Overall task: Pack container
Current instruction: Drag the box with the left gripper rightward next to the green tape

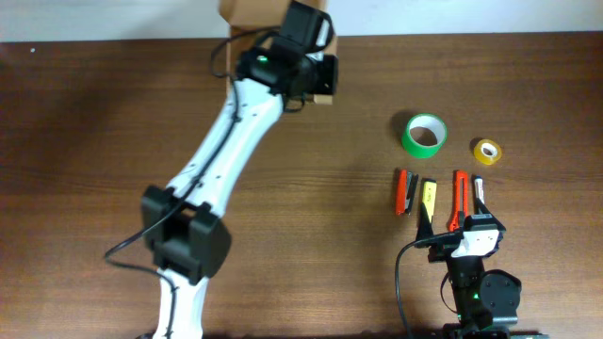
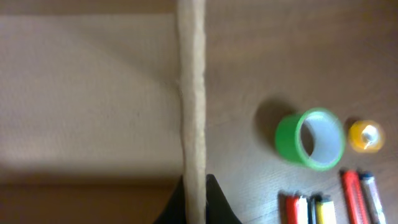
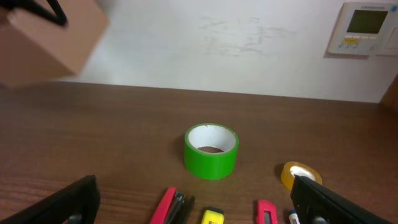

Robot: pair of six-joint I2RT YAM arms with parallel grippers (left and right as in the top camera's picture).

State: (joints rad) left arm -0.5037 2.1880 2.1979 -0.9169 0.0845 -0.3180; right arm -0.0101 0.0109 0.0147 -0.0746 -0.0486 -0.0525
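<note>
Tan cardboard edge pinched between the dark fingers (image 2: 217, 210) of the left gripper (image 2: 194, 199). Clamped edge-on to a thin wall or flap of the container (image 2: 87, 93), which of the two not clear. Container at the far edge of the table (image 1: 94, 141), left of centre; lifted. Right gripper (image 3: 194, 190) spread wide, holding nothing, parked at the near right just behind a row of small tools (image 1: 459, 196). Green tape roll (image 1: 424, 135) and yellow tape roll (image 1: 487, 151) just beyond the tools, well apart from the container.

Risks, as judged:
- Thin-edge hold, so likely pivot or slip of the box under its own weight on any quick swing. Fold-over too, if held by the flap.
- Far-edge position, so possible drop off the table on any push outward.
- Tools lying close together, so probable knock of a neighbour on a wide-open pick.
- Long carry from near right to far left, so more chance of a fumble.

Views:
- Left wrist: only view of the pinch itself, hidden under the wrist from overhead.
- Overhead: only view of the full tool row and whole layout.
- Right wrist: close view of the spread jaws, plus a wall panel (image 3: 364, 28). Container there blurred at far left, grip on it not readable.
</note>
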